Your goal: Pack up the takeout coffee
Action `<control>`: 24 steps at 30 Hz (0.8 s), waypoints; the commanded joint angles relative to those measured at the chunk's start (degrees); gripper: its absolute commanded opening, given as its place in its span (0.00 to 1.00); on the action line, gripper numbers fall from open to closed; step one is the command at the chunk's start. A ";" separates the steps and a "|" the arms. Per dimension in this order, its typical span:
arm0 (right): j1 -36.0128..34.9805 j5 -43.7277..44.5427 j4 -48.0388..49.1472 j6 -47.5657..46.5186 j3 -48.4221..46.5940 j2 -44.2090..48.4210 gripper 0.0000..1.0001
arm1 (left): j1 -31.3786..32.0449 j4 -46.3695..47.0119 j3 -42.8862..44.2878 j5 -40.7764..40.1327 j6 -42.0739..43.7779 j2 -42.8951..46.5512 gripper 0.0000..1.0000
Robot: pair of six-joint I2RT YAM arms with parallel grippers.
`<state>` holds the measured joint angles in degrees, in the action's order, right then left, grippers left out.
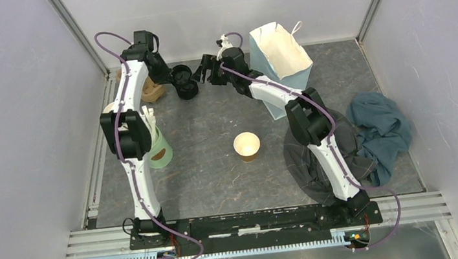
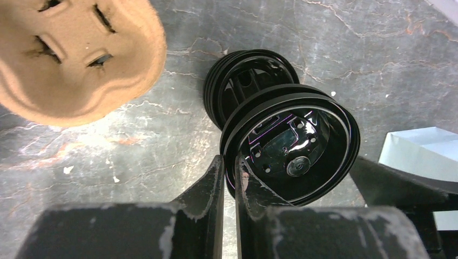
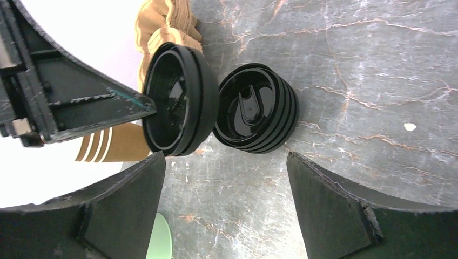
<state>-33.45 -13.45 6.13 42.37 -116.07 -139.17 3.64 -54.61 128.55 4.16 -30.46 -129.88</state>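
A brown paper cup stands open, without a lid, mid-table. A second brown cup shows only partly behind the left arm. Two clumps of black lids lie at the back. My left gripper is shut on the rim of the nearer clump of lids, tilted on edge; it also shows in the right wrist view. The other lid stack lies beside it on the table. My right gripper is open and empty, just to the right of the lids, seen from above near the left gripper.
A moulded cardboard cup carrier sits left of the lids. An open white paper bag stands at the back right. A green cup stands by the left arm. Dark and blue cloths lie at the right.
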 commanded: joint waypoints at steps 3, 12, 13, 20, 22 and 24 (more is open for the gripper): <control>0.14 2.14 -1.99 -1.85 -6.08 1.19 0.87 | 1.63 1.15 -2.13 -5.22 5.14 5.90 0.02; -1.11 4.93 -2.98 -5.38 -7.35 -0.14 0.86 | 5.59 0.16 -0.68 -11.17 7.61 5.41 0.02; -1.13 5.28 -3.58 -5.76 -7.45 -0.25 0.84 | 5.97 0.04 -0.87 -11.98 7.82 5.66 0.02; -2.24 7.47 -8.48 -12.12 -7.31 0.28 0.67 | 8.87 -1.43 -2.26 -15.90 8.65 6.66 0.02; -2.67 8.70 -9.99 -14.25 -7.08 0.82 0.62 | 9.91 -1.99 -2.63 -16.71 8.70 6.79 0.02; -2.84 9.56 -11.14 -15.58 -6.61 1.41 0.53 | 10.64 -2.60 -3.05 -17.46 8.75 6.99 0.02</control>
<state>-35.55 -6.85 -2.57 32.01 -120.68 -139.35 12.97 -55.90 125.99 -9.87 -24.58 -127.04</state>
